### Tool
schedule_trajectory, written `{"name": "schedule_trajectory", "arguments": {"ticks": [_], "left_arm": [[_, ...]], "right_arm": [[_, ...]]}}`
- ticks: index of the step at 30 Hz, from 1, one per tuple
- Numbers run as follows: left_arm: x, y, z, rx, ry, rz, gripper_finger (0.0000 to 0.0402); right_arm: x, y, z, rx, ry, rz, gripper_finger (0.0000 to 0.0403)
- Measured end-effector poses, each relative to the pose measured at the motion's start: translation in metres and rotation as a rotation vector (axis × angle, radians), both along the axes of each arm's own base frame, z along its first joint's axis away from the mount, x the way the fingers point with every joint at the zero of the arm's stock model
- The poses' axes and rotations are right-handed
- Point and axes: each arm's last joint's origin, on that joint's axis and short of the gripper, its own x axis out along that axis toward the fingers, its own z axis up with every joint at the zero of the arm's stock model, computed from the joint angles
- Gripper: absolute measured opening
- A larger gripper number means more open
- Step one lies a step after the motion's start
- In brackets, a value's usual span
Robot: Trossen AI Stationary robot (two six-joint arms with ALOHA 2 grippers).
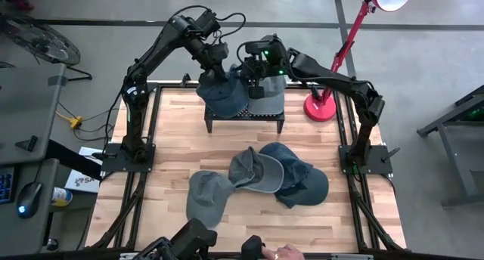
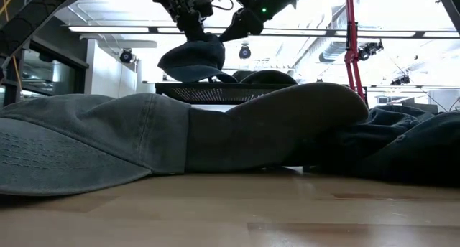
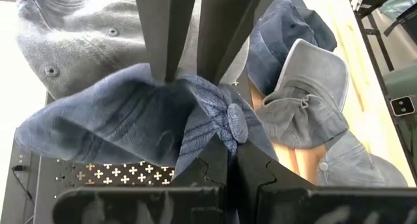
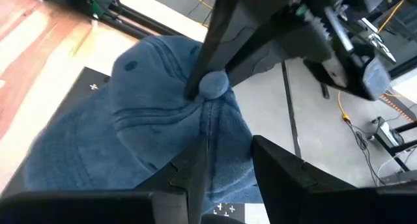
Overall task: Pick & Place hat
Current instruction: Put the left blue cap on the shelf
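A blue hat [image 1: 227, 94] hangs over the left part of a black perforated rack [image 1: 246, 118] at the table's far side. My left gripper [image 1: 217, 69] is shut on its crown and my right gripper [image 1: 253, 85] is closing on it from the opposite side. A grey hat [image 1: 268, 101] lies on the rack beside it. Three more hats lie on the table nearer the front: a grey one [image 1: 208, 196], a grey-blue one [image 1: 257, 169] and a dark blue one [image 1: 302, 181], the last two overlapping. My left gripper pinches the crown right beside its top button [image 3: 236, 123] between the two fingers, slanting down from the far left. The crown bunches into folds there. The hat [image 2: 192, 60] hangs below the fingers; I cannot tell whether it touches the rack. My right gripper is closing on a raised fold of the crown [image 3: 171, 77] a little away from the button, at its fingertips. It comes slanting down from the far right, opposite the left gripper. The cloth is drawn up into a peak at the fingers.
A red lamp stand [image 1: 321, 105] rises just right of the rack. The table's black frame rails run along both sides. A person's hand [image 1: 287, 252] shows at the near edge. Bare wood lies between the rack and the three hats.
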Motion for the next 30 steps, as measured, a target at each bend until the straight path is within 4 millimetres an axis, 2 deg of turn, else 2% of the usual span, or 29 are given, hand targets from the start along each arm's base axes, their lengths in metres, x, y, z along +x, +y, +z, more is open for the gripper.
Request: {"name": "schedule_trajectory", "arguments": {"ticks": [16,20,24,30], "left_arm": [[0.0007,0.0006,0.0007,0.011,-0.014,-0.006,0.0],[0.0011,0.0009,0.0009,0.015,-0.018,-0.006,0.0],[0.0011,0.001,0.001,0.016,-0.019,-0.006,0.0001],[0.0005,0.0014,0.001,0.007,0.012,0.045,0.0022]], "right_arm": [[0.0062,-0.0025,-0.0075,0.006,0.001,0.014,0.0111],[0.006,-0.0027,-0.0074,0.007,0.003,0.001,0.0078],[0.0057,-0.0029,-0.0077,0.041,-0.002,-0.017,0.0017],[0.0061,-0.0031,-0.0071,0.075,-0.018,-0.046,0.0006]]}}
